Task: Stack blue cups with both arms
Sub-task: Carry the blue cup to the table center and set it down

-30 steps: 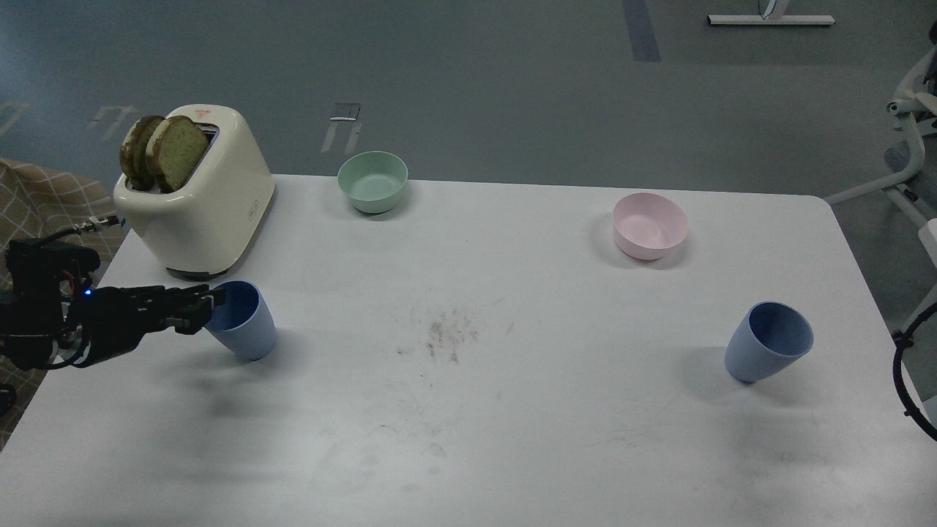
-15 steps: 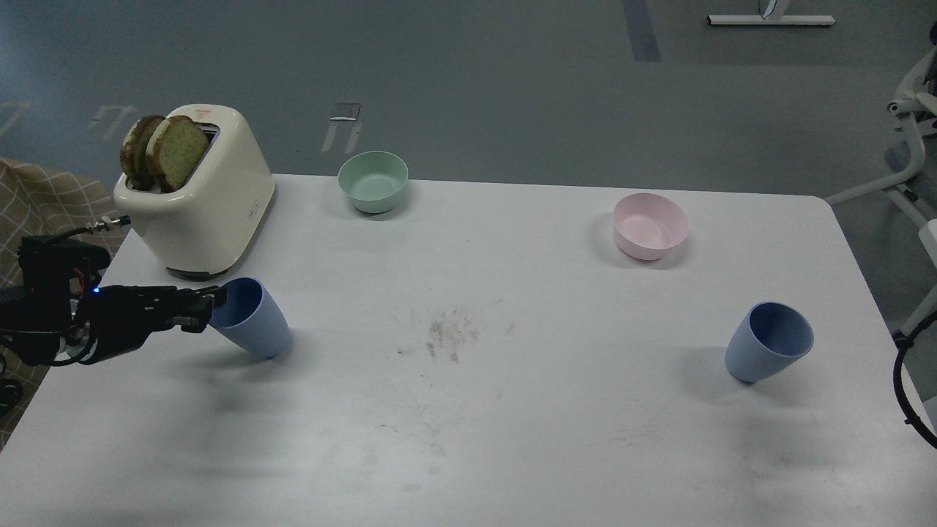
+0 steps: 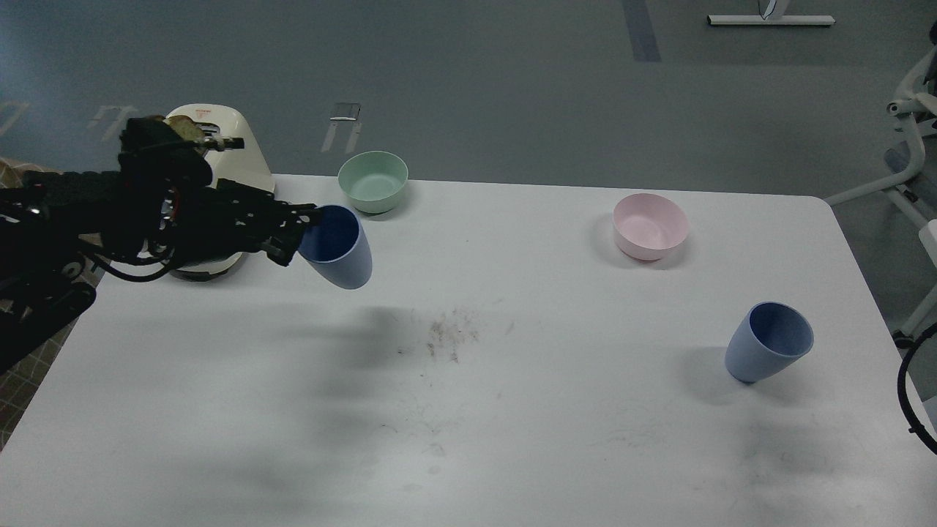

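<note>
My left gripper point(image 3: 301, 228) is shut on the rim of a dusty-blue cup point(image 3: 339, 250) and holds it tilted in the air above the table, in front of the toaster. The cup's shadow lies on the table below it. The second blue cup point(image 3: 768, 342) stands on the table at the right, leaning in view with its mouth up. Only a black cable of my right arm point(image 3: 911, 388) shows at the right edge; its gripper is out of view.
A cream toaster point(image 3: 234, 154) stands at the table's back left, mostly behind my left arm. A mint-green bowl point(image 3: 372, 181) sits at the back centre, just behind the held cup. A pink bowl point(image 3: 650, 226) sits at the back right. Crumbs point(image 3: 450, 333) mark the table's middle.
My left gripper has lifted the blue cup off the table and carried it up and to the right, from beside the toaster's front to near the green bowl. The right cup has not moved.
</note>
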You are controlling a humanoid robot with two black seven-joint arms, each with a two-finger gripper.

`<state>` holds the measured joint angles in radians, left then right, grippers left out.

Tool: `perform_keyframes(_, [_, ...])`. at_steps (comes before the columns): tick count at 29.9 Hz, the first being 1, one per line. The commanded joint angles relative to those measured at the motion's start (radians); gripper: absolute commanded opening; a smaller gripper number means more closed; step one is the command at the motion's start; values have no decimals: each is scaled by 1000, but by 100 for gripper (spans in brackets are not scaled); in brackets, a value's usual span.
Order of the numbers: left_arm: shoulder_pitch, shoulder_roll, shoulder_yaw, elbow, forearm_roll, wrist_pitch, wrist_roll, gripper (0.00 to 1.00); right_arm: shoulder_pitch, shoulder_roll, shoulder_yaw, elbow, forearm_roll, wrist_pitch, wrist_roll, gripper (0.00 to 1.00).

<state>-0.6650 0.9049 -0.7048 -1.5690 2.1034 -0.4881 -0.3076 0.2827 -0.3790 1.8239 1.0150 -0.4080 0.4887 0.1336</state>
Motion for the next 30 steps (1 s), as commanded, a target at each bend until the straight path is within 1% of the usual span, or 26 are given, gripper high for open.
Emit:
perform_keyframes(1, [-186, -99, 197, 27, 4, -1, 15, 0, -19, -1, 23, 2, 0, 0, 0, 100])
perform_keyframes(3, [-246, -164, 260, 61, 6, -1, 37, 0, -26, -3, 31, 2, 0, 0, -2, 100])
perform_keyframes(5, [-280, -216, 300, 92, 6, -1, 51, 0, -34, -5, 37, 2, 0, 0, 0, 100])
perform_keyframes(6, [-294, -250, 318, 110, 6, -1, 53, 0, -37, -5, 38, 2, 0, 0, 0, 100])
perform_keyframes(14, [-327, -395, 407, 194, 15, -1, 56, 0, -69, -5, 51, 0, 0, 0, 0, 100])
perform_keyframes(19, [-326, -443, 441, 211, 33, -1, 59, 0, -80, -5, 60, -1, 0, 0, 0, 100])
perform_keyframes(20, [-324, -457, 447, 225, 35, -1, 70, 0, -83, -5, 61, -1, 0, 0, 0, 100])
perform_keyframes(21, [-324, -457, 447, 225, 35, -1, 70, 0, -83, -5, 61, -1, 0, 0, 0, 100])
perform_keyframes(23, [-326, -487, 453, 251, 33, -1, 93, 0, -85, -5, 63, -1, 0, 0, 0, 100])
perform_keyframes(25, [-323, -503, 453, 276, 35, -1, 100, 0, -85, -5, 63, -1, 0, 0, 0, 100])
perform_keyframes(30, [-312, -506, 453, 284, 35, -1, 100, 0, -85, -5, 63, -1, 0, 0, 0, 100])
